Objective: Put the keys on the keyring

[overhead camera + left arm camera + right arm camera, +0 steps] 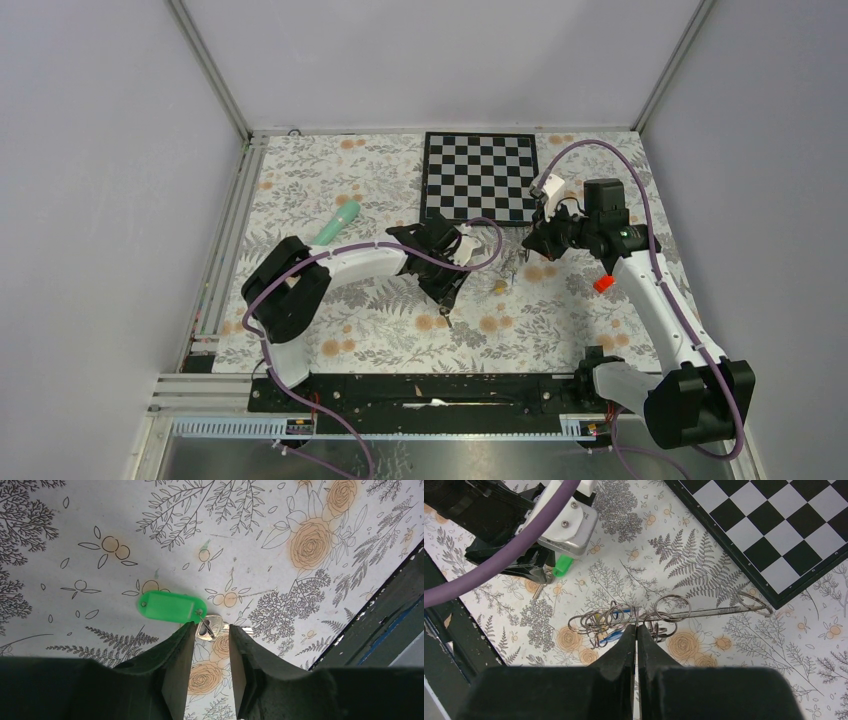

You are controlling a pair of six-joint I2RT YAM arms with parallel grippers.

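Note:
A key (216, 624) with a silver head and a green plastic tag (170, 605) lies flat on the flowered mat. My left gripper (211, 626) stands over it, jaws apart, with a fingertip on either side of the key's head and the blade running on behind the right finger. My right gripper (636, 626) is shut on a thin wire of the keyring (636, 615), a bunch of silvery rings on a long wire bar. A blue key piece (616, 635) shows among the rings. A yellow key (500, 287) hangs among the rings too (447, 305) (522, 250).
A chessboard (478, 178) lies at the back centre. A mint-green piece (338, 222) rests behind the left arm, and an orange-red cylinder (603, 283) sits beside the right arm. The dark rail (430, 390) runs along the near edge.

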